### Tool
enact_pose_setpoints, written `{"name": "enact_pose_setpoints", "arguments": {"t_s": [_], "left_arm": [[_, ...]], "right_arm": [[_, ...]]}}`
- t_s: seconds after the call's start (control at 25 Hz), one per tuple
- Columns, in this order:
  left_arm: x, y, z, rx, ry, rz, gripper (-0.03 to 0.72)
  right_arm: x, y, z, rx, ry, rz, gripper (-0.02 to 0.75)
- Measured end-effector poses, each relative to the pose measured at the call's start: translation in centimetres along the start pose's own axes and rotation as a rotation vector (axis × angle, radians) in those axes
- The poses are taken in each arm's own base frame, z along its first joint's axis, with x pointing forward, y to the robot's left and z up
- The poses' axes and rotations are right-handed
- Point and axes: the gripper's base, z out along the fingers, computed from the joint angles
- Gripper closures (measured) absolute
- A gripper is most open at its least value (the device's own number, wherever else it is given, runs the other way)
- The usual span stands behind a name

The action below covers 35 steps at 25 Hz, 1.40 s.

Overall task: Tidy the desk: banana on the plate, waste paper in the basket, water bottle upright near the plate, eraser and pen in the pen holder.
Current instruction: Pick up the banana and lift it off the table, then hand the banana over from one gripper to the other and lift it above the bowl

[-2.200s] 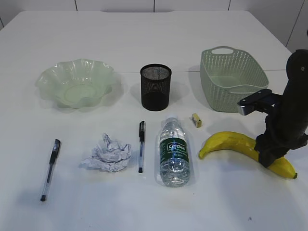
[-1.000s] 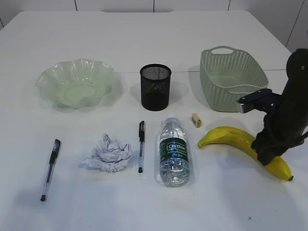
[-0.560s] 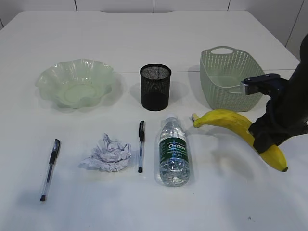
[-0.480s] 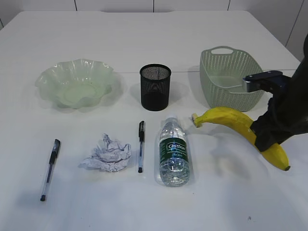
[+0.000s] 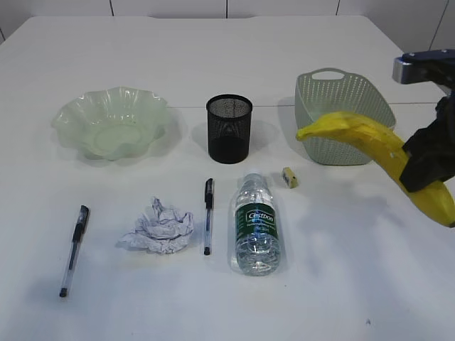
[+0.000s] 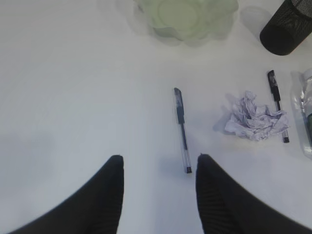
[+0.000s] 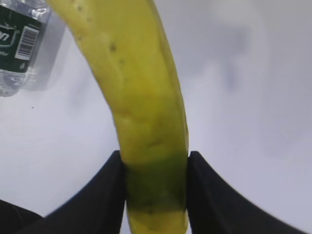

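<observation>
My right gripper (image 5: pixel 426 167) (image 7: pixel 155 161) is shut on the yellow banana (image 5: pixel 362 135) (image 7: pixel 136 97) and holds it in the air at the right, in front of the sage-green basket (image 5: pixel 334 92). The pale green plate (image 5: pixel 114 124) (image 6: pixel 187 14) stands at the far left. The black mesh pen holder (image 5: pixel 229 128) (image 6: pixel 287 27) stands in the middle. The water bottle (image 5: pixel 256 227) (image 7: pixel 19 39) lies on its side. The eraser (image 5: pixel 289 177) lies beside the bottle's cap. The waste paper (image 5: pixel 160 226) (image 6: pixel 253 119) lies between two pens (image 5: pixel 208 213) (image 5: pixel 75 249). My left gripper (image 6: pixel 158 163) is open and empty above the desk (image 5: pixel 213 57), near the left pen (image 6: pixel 181 126).
The other pen also shows in the left wrist view (image 6: pixel 277 102), to the right of the paper. The desk's far edge runs along the top of the exterior view, with a white wall behind.
My right gripper has lifted the banana off the desk and carried it up and to the right. The eraser, briefly hidden by the banana's tip, shows again. Nothing else moved.
</observation>
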Motion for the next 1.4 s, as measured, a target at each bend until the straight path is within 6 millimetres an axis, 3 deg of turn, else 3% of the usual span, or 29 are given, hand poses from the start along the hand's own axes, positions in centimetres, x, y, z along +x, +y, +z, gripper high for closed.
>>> {"name": "enact_pose_setpoints", "arguments": {"t_s": [0.28,0.52,0.72,1.08,1.28,1.4], "left_arm": [[-0.2,-0.2,0.0,0.021,-0.019,0.054,0.348],[-0.1,-0.6,0.0,0.067,-0.011,0.034,0.348],[0.0,-0.9,0.0,0.101,-0.002,0.01,0.348],[0.4,-1.1,-0.1,0.118,0.043,0.0,0.348],[0.3,-1.1,-0.1,0.123,0.038,-0.003,0.344],[-0.1,-1.4,-0.1,0.151,-0.011,-0.027,0.289]], "right_arm": [[1.7,1.5,-4.7,-0.025,-0.093,0.021,0.466],[1.9,4.0,-6.7,-0.202,-0.194,0.016,0.466],[1.8,6.4,-6.8,-0.255,-0.196,-0.068,0.466],[1.2,12.6,-6.7,-0.331,-0.273,-0.259,0.466],[1.2,13.6,-6.8,-0.374,-0.29,-0.26,0.466],[1.1,13.6,-6.8,-0.373,-0.292,-0.259,0.466]]}}
